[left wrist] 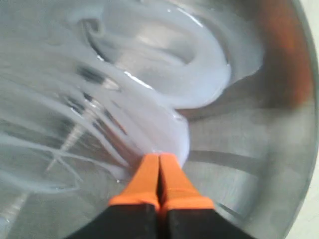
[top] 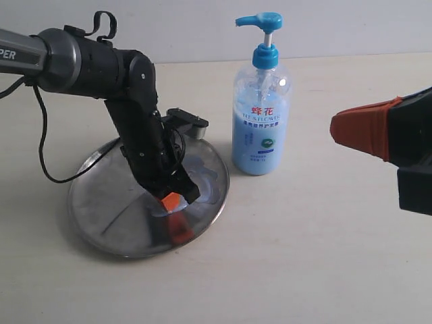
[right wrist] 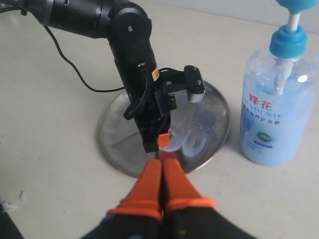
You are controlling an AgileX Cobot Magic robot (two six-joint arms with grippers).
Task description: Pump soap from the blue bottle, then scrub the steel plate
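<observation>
The steel plate [top: 108, 216] lies left of the blue bottle [top: 261, 121], which stands upright on the table. My left gripper [top: 171, 200] is shut, its orange tips pressed down onto the plate inside the pale soap [top: 202, 189]. In the left wrist view the gripper [left wrist: 159, 156] touches thick smeared soap [left wrist: 164, 74] spread in streaks across the plate [left wrist: 259, 164]. My right gripper [right wrist: 162, 162] is shut and empty, hovering over the table well away from the plate. It shows as an orange tip [top: 335, 127] at the right, apart from the bottle [right wrist: 274, 114].
A black cable [top: 44, 135] trails from the left arm over the table beside the plate. The tabletop [top: 317, 256] is plain beige.
</observation>
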